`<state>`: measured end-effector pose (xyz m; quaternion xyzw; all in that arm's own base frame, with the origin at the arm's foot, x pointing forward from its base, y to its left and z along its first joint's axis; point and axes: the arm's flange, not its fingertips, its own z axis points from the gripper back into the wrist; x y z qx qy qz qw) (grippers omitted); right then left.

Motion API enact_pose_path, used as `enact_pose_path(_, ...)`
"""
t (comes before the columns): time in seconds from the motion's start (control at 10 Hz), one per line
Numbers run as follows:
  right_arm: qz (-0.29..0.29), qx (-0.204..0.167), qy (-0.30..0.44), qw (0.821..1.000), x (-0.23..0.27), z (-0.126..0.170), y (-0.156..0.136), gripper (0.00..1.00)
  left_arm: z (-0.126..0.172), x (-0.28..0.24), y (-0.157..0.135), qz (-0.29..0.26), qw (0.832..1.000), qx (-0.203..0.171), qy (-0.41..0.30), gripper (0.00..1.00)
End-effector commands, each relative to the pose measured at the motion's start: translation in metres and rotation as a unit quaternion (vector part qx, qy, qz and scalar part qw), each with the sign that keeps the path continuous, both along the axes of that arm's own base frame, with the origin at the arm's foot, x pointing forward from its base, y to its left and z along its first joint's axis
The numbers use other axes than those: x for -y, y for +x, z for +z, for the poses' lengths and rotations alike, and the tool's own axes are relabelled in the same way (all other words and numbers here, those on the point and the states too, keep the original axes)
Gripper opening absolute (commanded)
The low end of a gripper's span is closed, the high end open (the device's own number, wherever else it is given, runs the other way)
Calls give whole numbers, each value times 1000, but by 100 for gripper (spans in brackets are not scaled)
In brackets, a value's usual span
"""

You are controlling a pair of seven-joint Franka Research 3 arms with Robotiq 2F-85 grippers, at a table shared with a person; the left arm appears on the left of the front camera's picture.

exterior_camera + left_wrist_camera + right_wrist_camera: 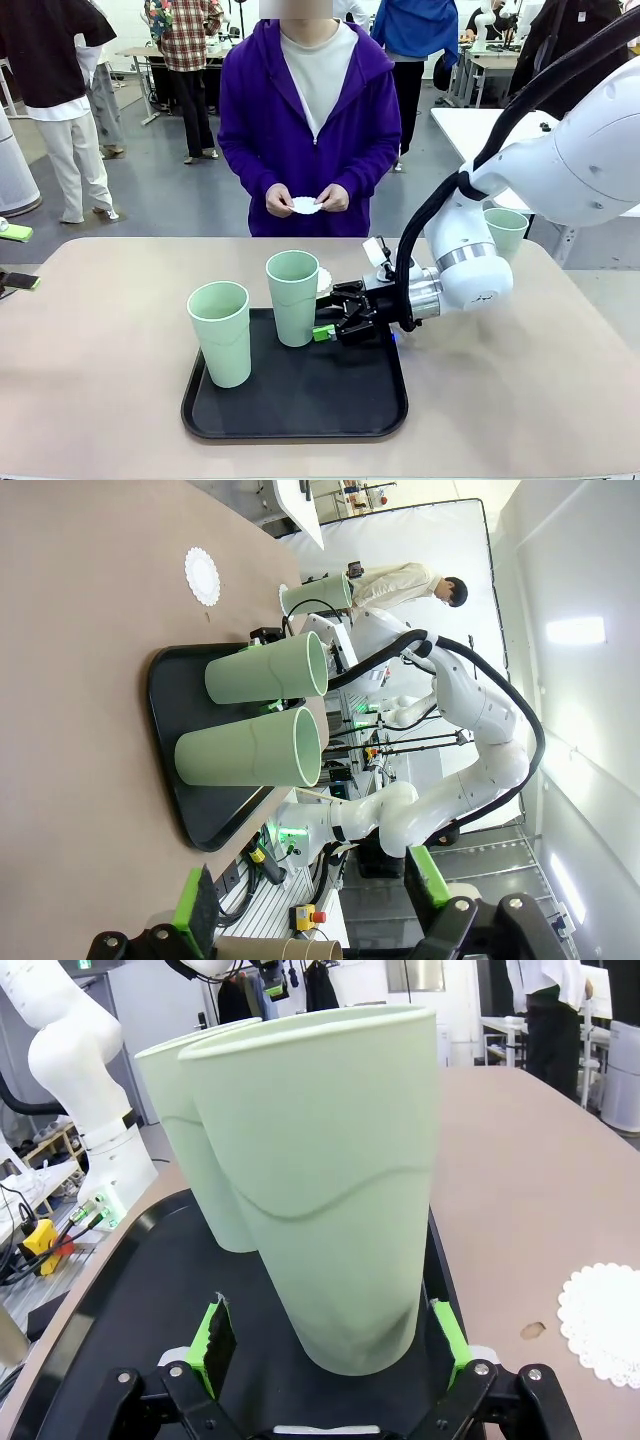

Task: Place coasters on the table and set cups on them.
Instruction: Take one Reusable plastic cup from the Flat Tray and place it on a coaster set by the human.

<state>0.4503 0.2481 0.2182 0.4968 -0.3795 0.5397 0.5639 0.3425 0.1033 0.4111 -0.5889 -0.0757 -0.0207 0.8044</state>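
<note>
Count of cups: I see three. Two stand upright on the black tray (300, 405) on the table (100, 380): the left cup (222, 332) at the near left of the tray and the right cup (293, 298) farther back. The third cup (507, 228) stands at the far right of the table, partly hidden by the right arm.

Count of coasters: I see three. One coaster (324, 279) lies flat on the table just beyond the tray's far edge. Another coaster (305, 205) is held between the person's hands (333, 197). The third coaster is under the cup at the far right.

Right gripper (328, 312): jaws fully apart, level with the tray, straddling the base of the right cup. The green pads (447, 1340) sit on either side of it, not clamped.

Left gripper (310, 905): jaws wide apart, holding nothing, well clear of the tray.
</note>
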Motion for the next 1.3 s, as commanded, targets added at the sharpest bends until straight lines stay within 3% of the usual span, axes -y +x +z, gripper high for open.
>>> enact_pose_path(0.0, 6, 2, 11, 1000, -9, 2, 5, 100, 2, 0, 0, 1, 1000, 10, -9, 100)
enact_pose_path(1.2, 42, 7, 24, 999, -41, 1, 10, 100, 2, 0, 0, 1, 1000, 10, -9, 100)
